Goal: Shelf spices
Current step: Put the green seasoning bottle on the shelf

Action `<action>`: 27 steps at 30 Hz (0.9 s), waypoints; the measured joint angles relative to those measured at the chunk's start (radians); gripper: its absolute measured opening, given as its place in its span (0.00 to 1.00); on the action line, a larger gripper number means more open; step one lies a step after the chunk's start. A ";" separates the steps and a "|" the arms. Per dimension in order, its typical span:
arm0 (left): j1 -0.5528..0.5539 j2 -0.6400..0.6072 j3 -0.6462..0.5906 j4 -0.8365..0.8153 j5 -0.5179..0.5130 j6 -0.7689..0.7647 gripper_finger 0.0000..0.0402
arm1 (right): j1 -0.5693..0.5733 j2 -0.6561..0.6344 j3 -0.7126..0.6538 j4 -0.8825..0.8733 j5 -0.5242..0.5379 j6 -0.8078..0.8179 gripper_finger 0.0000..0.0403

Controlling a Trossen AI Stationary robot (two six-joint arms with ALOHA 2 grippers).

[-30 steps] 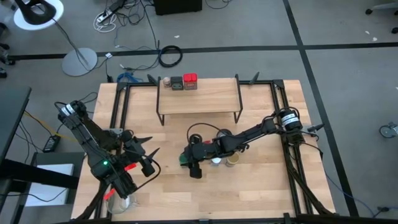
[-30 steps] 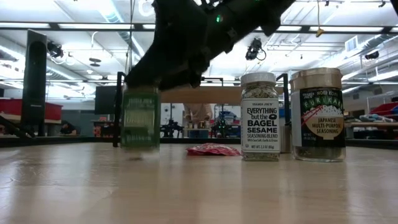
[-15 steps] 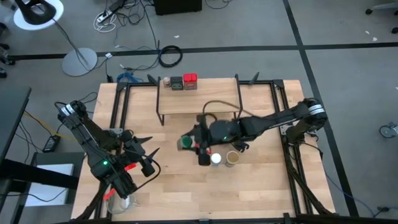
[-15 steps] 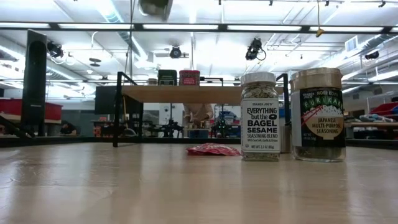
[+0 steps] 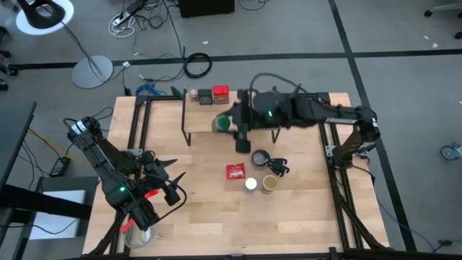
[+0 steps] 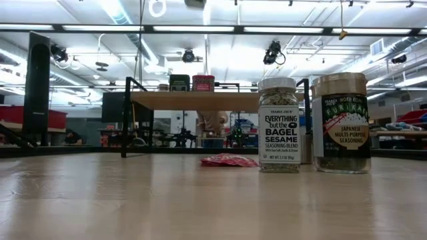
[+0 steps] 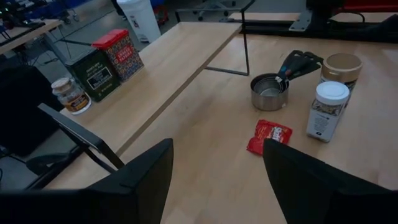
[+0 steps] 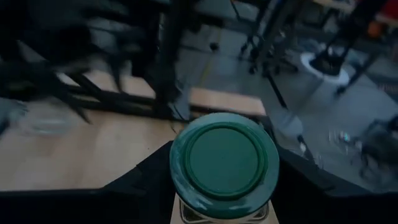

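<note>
My right gripper (image 5: 227,124) is shut on the green jar (image 8: 224,163), high over the shelf's (image 5: 231,113) middle. A small jar (image 5: 193,94), the dark tin (image 5: 206,96) and the red tin (image 5: 221,93) stand on the shelf's far left part. The white-capped jar (image 5: 250,184) and the tan-lidded jar (image 5: 269,184) stand upright on the table in front of the shelf. My left gripper (image 5: 172,169) hangs open over the table's near left part, with nothing between its fingers (image 7: 143,180). My right gripper pinches the green jar's body just under its green lid (image 8: 186,199) between its two fingers, one on each side. The fingers come about level from the table's right side. The jar is lifted clear, lid up, above the shelf.
A round metal cup (image 5: 260,157) with a black handle (image 5: 277,167) and a flat red packet (image 5: 235,171) lie on the table between the shelf and the two jars. Black frame rails (image 5: 137,123) run along the table's left and right sides.
My right gripper has risen from the table in front of the shelf and gone toward the far edge, rolling somewhat, with the green jar. The jar is lifted clear and now hangs over the shelf. The cup and red packet it covered now show.
</note>
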 joint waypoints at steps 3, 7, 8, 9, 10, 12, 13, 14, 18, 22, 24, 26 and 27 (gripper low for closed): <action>0.000 0.000 0.000 0.001 0.016 0.000 0.63 | -0.094 0.007 0.000 -0.037 -0.066 0.008 0.50; 0.000 0.000 0.000 0.003 0.021 0.000 0.63 | -0.219 0.010 0.000 -0.086 -0.135 0.007 0.50; 0.000 0.000 0.000 0.004 0.022 0.000 0.63 | -0.250 0.010 0.000 -0.089 -0.157 0.007 0.50; 0.000 0.000 0.000 0.004 0.022 0.000 0.63 | -0.283 0.010 0.000 -0.096 -0.181 0.007 0.50; 0.000 0.000 0.000 0.004 0.022 0.000 0.63 | -0.316 0.010 0.000 -0.112 -0.205 0.007 0.50; 0.000 0.000 0.000 0.005 0.021 0.006 0.63 | -0.378 0.010 -0.006 -0.133 -0.247 0.008 0.50; 0.000 0.000 0.000 0.005 0.022 0.013 0.63 | -0.407 0.010 -0.017 -0.126 -0.270 0.008 0.50; 0.000 0.000 0.000 0.006 0.021 0.019 0.63 | -0.435 0.010 -0.031 -0.121 -0.294 0.006 0.50; 0.000 0.000 0.000 0.006 0.021 0.023 0.63 | -0.532 0.020 -0.097 -0.111 -0.392 -0.017 0.50; 0.000 0.000 0.000 0.007 0.021 0.023 0.63 | -0.598 0.041 -0.160 -0.083 -0.450 -0.038 0.50; 0.000 0.000 0.000 0.014 0.021 0.023 0.63 | -0.620 0.048 -0.186 -0.046 -0.477 -0.051 0.50; 0.004 0.000 -0.004 0.061 -0.008 0.054 0.62 | -0.638 0.048 -0.208 -0.017 -0.501 -0.058 0.50; 0.013 0.000 -0.010 0.107 -0.029 0.088 0.62 | -0.643 0.048 -0.214 0.011 -0.508 -0.060 0.50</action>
